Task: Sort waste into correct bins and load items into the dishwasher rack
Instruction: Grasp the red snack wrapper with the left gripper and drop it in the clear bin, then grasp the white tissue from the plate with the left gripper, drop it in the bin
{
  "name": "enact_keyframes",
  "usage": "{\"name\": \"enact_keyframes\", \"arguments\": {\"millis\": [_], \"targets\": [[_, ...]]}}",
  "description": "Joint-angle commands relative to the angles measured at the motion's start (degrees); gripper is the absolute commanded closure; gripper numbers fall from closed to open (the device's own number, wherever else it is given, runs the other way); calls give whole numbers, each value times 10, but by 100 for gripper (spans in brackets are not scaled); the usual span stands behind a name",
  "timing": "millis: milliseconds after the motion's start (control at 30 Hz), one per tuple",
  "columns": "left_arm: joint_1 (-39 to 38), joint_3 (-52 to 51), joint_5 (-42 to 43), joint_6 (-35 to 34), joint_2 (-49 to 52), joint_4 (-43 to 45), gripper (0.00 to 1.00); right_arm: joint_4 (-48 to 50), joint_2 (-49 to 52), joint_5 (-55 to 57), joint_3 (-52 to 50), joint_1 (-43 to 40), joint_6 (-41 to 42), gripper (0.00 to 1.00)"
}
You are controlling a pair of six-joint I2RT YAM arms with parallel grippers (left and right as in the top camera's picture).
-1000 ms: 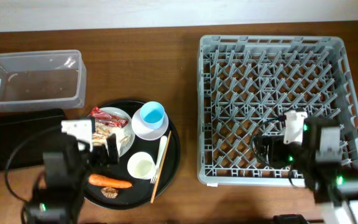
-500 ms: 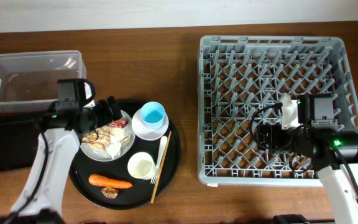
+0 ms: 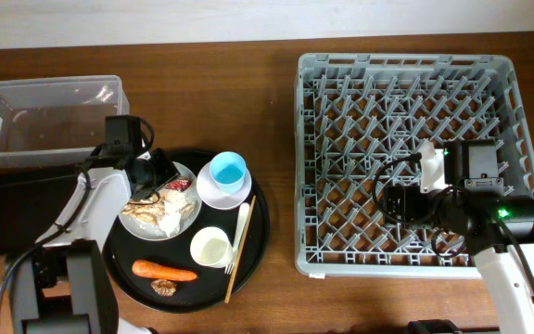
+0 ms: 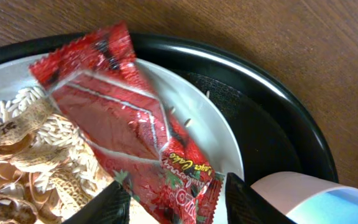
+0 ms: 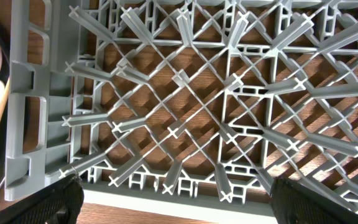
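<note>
My left gripper (image 4: pixel 176 202) has its jaws closed in against both sides of the red-and-white snack wrapper (image 4: pixel 117 118). The wrapper lies on the white plate (image 4: pixel 219 140) beside beige food scraps (image 4: pixel 36 149). From overhead, this gripper (image 3: pixel 151 176) is at the plate's upper left, with the carrot (image 3: pixel 163 271) and brown morsel (image 3: pixel 163 288) below. The light blue cup (image 3: pixel 228 172), white cup (image 3: pixel 210 247), fork (image 3: pixel 242 225) and chopsticks (image 3: pixel 234 271) lie nearby. My right gripper (image 5: pixel 191 202) hangs open and empty over the grey dishwasher rack (image 3: pixel 406 93).
The dishes and waste all sit on a round black tray (image 3: pixel 260 232). A clear plastic tub (image 3: pixel 49 121) stands at the back left. A shallow black rectangular tray (image 3: pixel 7 213) lies in front of it. The right arm's body covers the rack's front right part.
My left arm has come down from the table's front to the plate. Its jaws have narrowed onto the wrapper. The right arm shifted slightly early on, then stayed still.
</note>
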Motion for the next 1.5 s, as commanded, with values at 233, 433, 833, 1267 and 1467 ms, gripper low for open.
{"name": "enact_keyframes", "arguments": {"millis": [233,433,833,1267,1467], "targets": [[2,24,12,1,28,19,99,0,-1,5,10,3,3,1],[2,90,28,56,-68,8,99,0,-1,5,10,3,3,1],[123,99,-223,76,5,270,99,0,-1,5,10,3,3,1],[121,120,20,108,-70,42,30,-1,-1,5,10,3,3,1],[53,99,47,109,-104,-335,19,-5,-1,5,10,3,3,1]]}}
